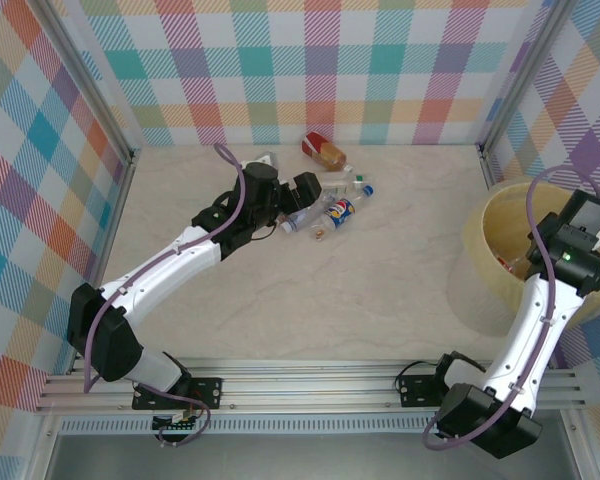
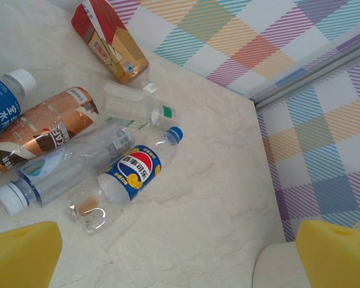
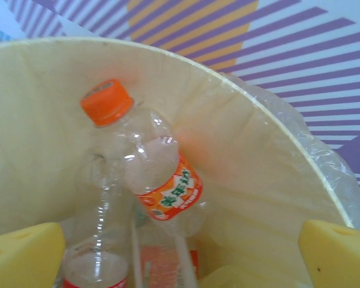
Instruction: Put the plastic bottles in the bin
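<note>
Seen from above, a loose cluster of plastic bottles (image 1: 330,200) lies on its side at the far middle of a pale marble-look table (image 1: 310,290), well apart from the pale-yellow bin (image 1: 477,250) at the right edge. The left gripper (image 2: 180,258) hovers over the cluster with its yellow foam pads (image 2: 21,252) spread wide and nothing between them. Nearest below it lie a Pepsi-labelled bottle (image 2: 132,174) with a blue cap and, touching it, a clear white-capped bottle (image 2: 60,174). The right gripper (image 3: 180,258) hangs over the bin, its fingers also apart and empty. Below it, an orange-capped bottle (image 3: 150,168) leans against the bin's inner wall among other bottles. The step in hand appears to be the left arm's approach for another pick. The next move likely calls for lowering over one bottle, straddling its body, closing, then carrying it across to the bin.
</note>
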Controlling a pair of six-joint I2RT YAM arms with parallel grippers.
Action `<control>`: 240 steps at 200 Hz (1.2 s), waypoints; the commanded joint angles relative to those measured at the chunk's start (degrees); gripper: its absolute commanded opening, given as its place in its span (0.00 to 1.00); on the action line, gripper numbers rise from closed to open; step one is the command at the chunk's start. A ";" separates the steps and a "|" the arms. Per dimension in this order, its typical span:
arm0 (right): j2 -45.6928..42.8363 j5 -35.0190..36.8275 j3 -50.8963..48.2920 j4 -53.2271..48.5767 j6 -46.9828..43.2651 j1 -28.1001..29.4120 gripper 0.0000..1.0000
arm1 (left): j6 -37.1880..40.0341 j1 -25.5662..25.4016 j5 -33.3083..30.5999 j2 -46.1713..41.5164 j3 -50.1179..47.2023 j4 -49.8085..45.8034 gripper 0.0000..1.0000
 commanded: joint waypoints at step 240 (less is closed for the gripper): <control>-8.23 -64.30 -16.44 49.80 24.26 27.66 1.00 | 18.75 20.76 -6.43 28.79 21.37 -28.23 0.94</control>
